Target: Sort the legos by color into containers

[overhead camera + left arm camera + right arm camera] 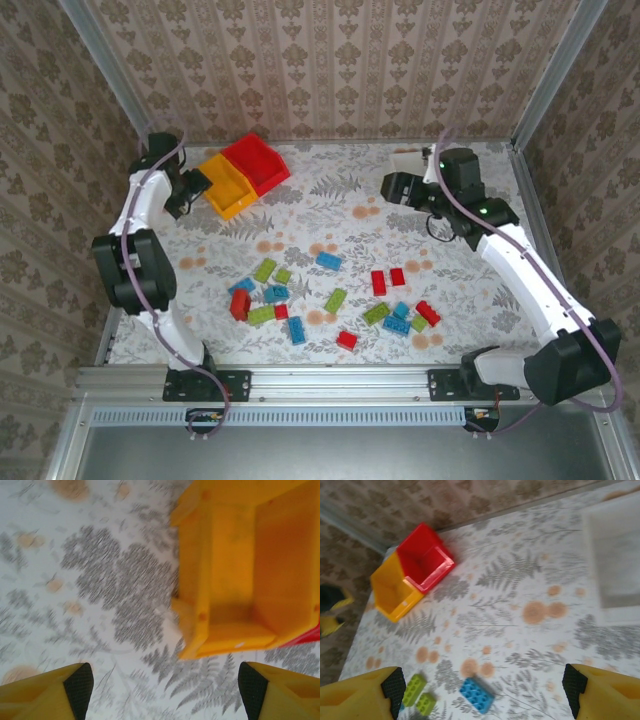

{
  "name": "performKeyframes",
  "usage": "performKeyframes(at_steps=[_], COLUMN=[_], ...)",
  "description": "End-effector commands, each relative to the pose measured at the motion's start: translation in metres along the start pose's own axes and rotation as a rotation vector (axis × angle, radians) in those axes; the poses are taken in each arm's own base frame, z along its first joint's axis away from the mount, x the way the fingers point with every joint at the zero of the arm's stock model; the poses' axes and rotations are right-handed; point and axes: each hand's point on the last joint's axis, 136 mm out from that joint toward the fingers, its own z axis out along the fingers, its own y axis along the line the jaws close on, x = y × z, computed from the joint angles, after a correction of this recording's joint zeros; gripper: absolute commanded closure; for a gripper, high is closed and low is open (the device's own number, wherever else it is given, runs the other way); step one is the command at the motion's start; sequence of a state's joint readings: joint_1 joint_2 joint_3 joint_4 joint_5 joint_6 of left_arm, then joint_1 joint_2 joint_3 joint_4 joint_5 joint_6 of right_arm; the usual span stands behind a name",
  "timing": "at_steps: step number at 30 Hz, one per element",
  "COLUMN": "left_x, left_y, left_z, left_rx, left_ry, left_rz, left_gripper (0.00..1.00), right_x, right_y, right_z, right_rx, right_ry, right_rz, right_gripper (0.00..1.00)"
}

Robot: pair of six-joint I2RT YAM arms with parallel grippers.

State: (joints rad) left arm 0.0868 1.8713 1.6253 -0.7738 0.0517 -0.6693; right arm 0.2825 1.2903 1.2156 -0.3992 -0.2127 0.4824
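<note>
Red, lime green and light blue legos (pixel 330 300) lie scattered across the middle of the table. The yellow-orange bin (pixel 226 186) and the red bin (pixel 257 162) stand side by side at the back left. My left gripper (pixel 195 185) hovers just left of the yellow bin (pixel 240 565); it is open (pixel 165 692) with only tablecloth between its pads. At the back right, my right gripper (pixel 392 186) is raised near the white bin (pixel 410 160) and is open (pixel 482 690). Well off to its front left lie a light blue brick (pixel 476 695) and two green bricks (pixel 414 690).
Patterned walls and metal frame posts close in the table on three sides. A floral cloth (pixel 330 215) covers the table. The white bin (pixel 615 555) sits at the upper right of the right wrist view, the red bin (pixel 425 555) and yellow bin (pixel 392 587) at its upper left.
</note>
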Motion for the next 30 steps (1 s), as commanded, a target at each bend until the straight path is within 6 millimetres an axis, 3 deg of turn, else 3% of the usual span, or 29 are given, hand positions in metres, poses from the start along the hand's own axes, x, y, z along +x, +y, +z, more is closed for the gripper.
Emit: performKeyframes(at_steps=[1,6,11,13,17,22,28,30], left_x=[-0.006,-0.017,-0.018,-0.015,-0.005,0.007,0.021,0.03], left_y=[-0.009,-0.016,-0.02,-0.022,-0.013,-0.01,-0.025,-0.032], left_z=[0.021,0.051,0.071,0.074,0.078,0.078,0.068,0.065], left_rx=[0.014,0.007,0.005,0.006,-0.052,-0.094,-0.084,-0.072], left_ry=[0.057,0.083,0.124,0.13,0.153,0.156,0.146,0.155], left_rz=[0.047,0.08,0.12,0.149,0.204,0.27,0.414,0.472], left_gripper=[0.25,0.32,0.49,0.56,0.61,0.74,0.98,1.0], right_x=[-0.007,-0.01,-0.014,-0.01,-0.018,-0.03,-0.043,-0.045], right_y=[0.02,0.021,0.017,0.006,-0.023,-0.056,-0.098,-0.116], right_z=[0.007,0.014,0.018,0.029,0.028,0.024,0.015,0.013], right_rx=[-0.067,-0.054,-0.034,0.006,0.094,0.191,0.338,0.392], right_ry=[-0.011,0.006,0.007,0.031,0.017,-0.02,-0.071,-0.079], right_rz=[-0.014,-0.03,-0.033,-0.026,0.018,0.067,0.096,0.104], right_gripper=[0.15,0.15,0.15,0.15,0.16,0.17,0.18,0.18])
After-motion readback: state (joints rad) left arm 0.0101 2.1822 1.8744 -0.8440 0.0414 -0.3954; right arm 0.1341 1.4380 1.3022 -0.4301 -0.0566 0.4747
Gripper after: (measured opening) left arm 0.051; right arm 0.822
